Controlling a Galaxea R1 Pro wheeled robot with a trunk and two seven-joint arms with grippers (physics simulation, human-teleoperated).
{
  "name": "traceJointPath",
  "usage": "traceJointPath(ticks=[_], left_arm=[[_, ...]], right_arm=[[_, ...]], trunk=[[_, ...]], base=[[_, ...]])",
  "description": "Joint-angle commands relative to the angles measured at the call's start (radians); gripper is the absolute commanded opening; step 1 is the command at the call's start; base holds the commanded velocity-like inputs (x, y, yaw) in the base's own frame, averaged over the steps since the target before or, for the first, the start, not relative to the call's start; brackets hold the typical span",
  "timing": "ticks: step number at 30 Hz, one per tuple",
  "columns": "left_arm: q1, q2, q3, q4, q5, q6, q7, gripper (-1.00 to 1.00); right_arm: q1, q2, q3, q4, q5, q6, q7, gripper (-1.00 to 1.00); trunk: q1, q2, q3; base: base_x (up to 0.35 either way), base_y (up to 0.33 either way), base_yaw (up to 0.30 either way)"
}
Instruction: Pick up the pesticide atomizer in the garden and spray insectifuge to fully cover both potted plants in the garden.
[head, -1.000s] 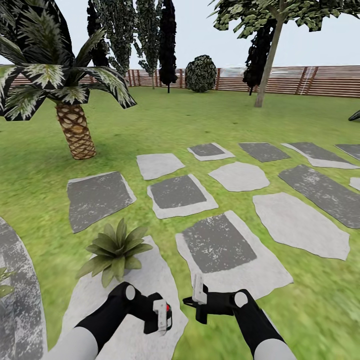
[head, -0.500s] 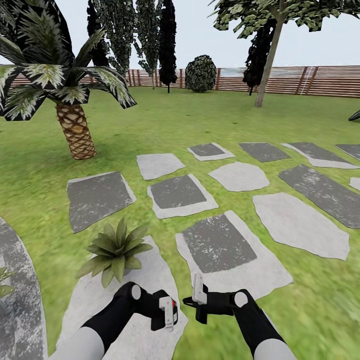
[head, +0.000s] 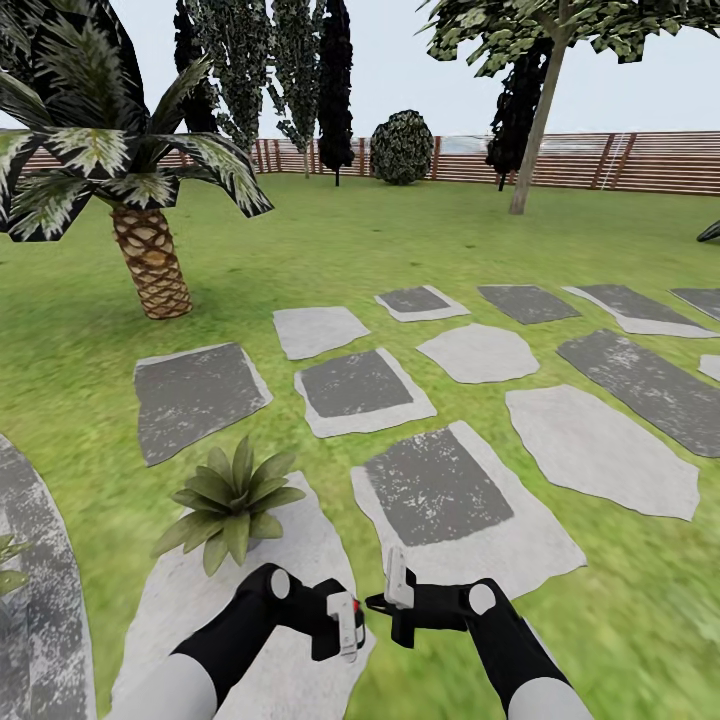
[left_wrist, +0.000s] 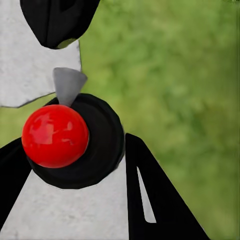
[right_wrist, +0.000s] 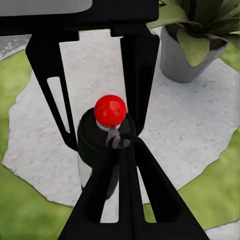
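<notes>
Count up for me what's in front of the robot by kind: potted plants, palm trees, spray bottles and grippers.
Potted plants: 2, one near, one cut off at the picture's left edge
Palm tree: 1
Spray bottle: 1
Grippers: 2, left gripper, right gripper
Total: 6

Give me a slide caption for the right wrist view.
Left claw grips dark red-buttoned pesticide atomizer above pale stepping stone, grey-potted leafy plant nearby.

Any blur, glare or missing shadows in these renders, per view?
Head view: flat even light, no cast shadow under the potted plant; grass smears at the lower right corner. Left wrist view: the lawn behind is soft and out of focus; the atomizer's red button carries small highlights. Right wrist view: grass soft, nozzle below the red button smeared; mild sheen on the red button.
</notes>
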Motion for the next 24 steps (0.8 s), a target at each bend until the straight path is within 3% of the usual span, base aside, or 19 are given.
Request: traceJointPath(ticks=[1,24], left_arm=[[0.000,-0.003,0.000,-0.001,-0.005,0.000,-0.003,-1.00],[0.000,-0.014,0.001,-0.003,-0.003,-0.001,-0.002,-1.00]], right_arm=[[-0.001,0.002,-0.006,-0.001,0.006,-0.004,0.005,-1.00],[-0.001,0.002,-0.006,-0.001,0.006,-0.004,0.005,-1.00]], trunk=[[0.000,0.000,-0.001],[0.000,0.000,-0.001]], base=[[0.000,0.000,0.000],[0.000,0.000,0.000]])
